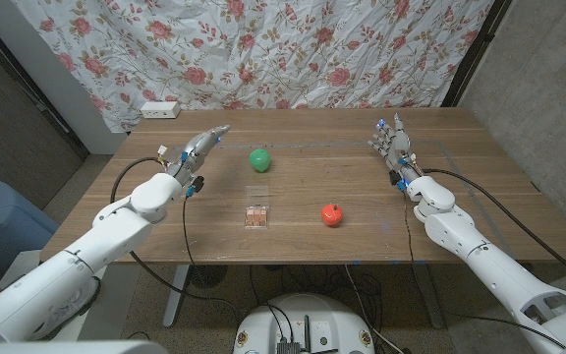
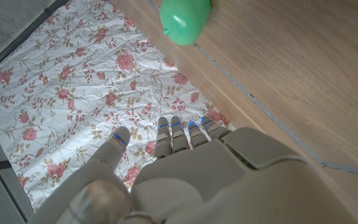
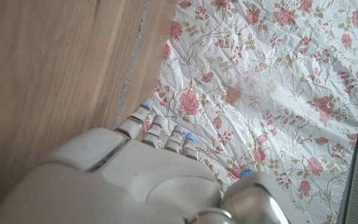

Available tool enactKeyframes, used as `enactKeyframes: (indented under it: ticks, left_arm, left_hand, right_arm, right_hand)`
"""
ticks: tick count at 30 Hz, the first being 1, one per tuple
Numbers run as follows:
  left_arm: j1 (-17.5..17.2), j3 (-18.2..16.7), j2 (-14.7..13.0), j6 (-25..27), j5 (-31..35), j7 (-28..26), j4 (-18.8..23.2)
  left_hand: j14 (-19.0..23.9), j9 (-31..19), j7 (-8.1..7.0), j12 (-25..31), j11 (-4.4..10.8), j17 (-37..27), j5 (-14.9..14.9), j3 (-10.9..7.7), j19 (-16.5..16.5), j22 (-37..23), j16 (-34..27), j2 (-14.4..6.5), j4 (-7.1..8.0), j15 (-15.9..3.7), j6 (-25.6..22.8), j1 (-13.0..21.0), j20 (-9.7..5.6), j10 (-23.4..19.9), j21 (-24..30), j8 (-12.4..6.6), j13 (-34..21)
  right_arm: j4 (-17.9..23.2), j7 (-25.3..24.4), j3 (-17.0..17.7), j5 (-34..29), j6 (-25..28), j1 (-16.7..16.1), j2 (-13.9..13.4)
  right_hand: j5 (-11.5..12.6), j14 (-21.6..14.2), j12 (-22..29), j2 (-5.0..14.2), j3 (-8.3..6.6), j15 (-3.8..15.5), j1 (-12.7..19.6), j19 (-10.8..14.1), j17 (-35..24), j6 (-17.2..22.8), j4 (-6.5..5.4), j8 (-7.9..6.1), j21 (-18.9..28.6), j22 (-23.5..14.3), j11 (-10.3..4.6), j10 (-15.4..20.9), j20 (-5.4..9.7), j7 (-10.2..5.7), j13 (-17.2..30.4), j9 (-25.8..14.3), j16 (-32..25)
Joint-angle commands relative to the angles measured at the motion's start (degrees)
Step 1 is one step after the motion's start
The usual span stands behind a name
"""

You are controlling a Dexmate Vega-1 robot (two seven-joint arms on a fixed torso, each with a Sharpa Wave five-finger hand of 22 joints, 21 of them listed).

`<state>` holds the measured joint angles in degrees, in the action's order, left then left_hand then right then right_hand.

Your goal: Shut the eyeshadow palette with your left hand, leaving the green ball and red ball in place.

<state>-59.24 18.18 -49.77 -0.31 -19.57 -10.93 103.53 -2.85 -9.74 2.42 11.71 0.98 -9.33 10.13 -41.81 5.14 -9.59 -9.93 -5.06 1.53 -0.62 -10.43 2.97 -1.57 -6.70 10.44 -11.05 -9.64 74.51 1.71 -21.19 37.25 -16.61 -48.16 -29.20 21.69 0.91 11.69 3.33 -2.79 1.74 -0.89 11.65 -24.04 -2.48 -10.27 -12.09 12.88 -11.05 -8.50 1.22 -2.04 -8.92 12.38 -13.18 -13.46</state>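
The eyeshadow palette (image 1: 255, 210) lies open near the table's middle, its clear lid back and brownish pans showing. A green ball (image 1: 259, 159) sits behind it, also seen in the left wrist view (image 2: 185, 18). A red ball (image 1: 332, 214) sits to the palette's right. My left hand (image 1: 198, 147) hovers at the left, fingers stretched out toward the green ball, holding nothing. My right hand (image 1: 393, 143) stands at the far right, fingers apart and pointing away, holding nothing. Both hands are well apart from the palette.
The wooden table (image 1: 303, 241) has a flowered curtain (image 1: 263, 49) hanging behind it. A white power strip (image 1: 159, 109) lies at the back left corner. Cables run along both arms.
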Motion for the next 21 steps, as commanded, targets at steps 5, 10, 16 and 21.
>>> enactKeyframes:
  ticks: [5,10,16,21]
  left_arm:
    - [-1.6,-0.5,-5.9,11.9,8.1,-3.3,10.8]
    - [-1.6,-0.2,-7.9,16.9,10.4,-3.0,14.6]
    - [-1.5,0.5,-9.0,20.1,12.8,-2.8,17.3]
    - [-1.1,1.4,-9.7,23.2,15.1,-2.7,19.3]
  left_hand:
    - [-0.8,-0.1,0.33,0.1,-0.03,-0.1,-0.1,0.12,2.0,-0.2,0.1,-2.6,-1.45,0.43,-1.4,0.6,-0.21,-1.3,-0.4,-0.06,-0.2]
    - [-0.8,-0.1,0.41,0.1,0.10,-0.1,-0.2,0.21,1.9,-0.2,0.0,-2.6,-2.14,0.41,-2.2,0.8,-0.22,-2.0,-0.1,-0.13,-0.2]
    - [-0.3,-0.1,0.13,0.2,0.19,-0.1,-0.3,0.21,0.3,-0.2,-0.2,-2.7,-3.39,0.30,-3.8,1.2,-0.43,-3.5,0.6,-0.26,-0.2]
    - [0.5,-0.1,0.38,0.6,0.31,-0.1,-0.3,0.23,0.1,-0.2,-0.3,-2.7,-4.87,0.26,-6.0,1.6,-0.48,-5.8,0.6,-0.46,-0.2]
  right_arm:
    - [0.0,0.0,0.0,0.0,0.0,0.0,0.0]
    - [0.0,0.0,0.0,0.0,0.0,0.0,0.0]
    - [0.0,0.0,0.0,0.0,0.0,0.0,0.0]
    - [0.0,0.0,0.0,0.0,0.0,0.0,0.0]
  right_hand:
    - [0.2,0.2,0.3,5.64,-0.01,6.74,0.0,0.2,-0.2,0.1,-0.37,-0.29,0.4,-0.2,-0.43,0.0,0.00,-0.52,0.1,-0.3,-0.4]
    - [0.2,0.2,0.3,5.64,-0.02,6.65,0.0,0.2,-0.2,0.0,-0.37,-0.27,0.4,-0.2,-0.46,-0.1,-0.01,-0.52,0.1,-0.3,-0.4]
    - [0.2,0.2,0.3,5.64,-0.01,6.75,0.0,0.2,-0.2,0.1,-0.37,-0.29,0.3,-0.2,-0.46,-0.1,-0.04,-0.50,0.1,-0.3,-0.4]
    - [0.2,0.2,0.3,5.65,-0.02,6.74,0.0,0.2,-0.2,0.0,-0.37,-0.28,0.4,-0.2,-0.52,0.0,-0.02,-0.52,0.1,-0.3,-0.4]
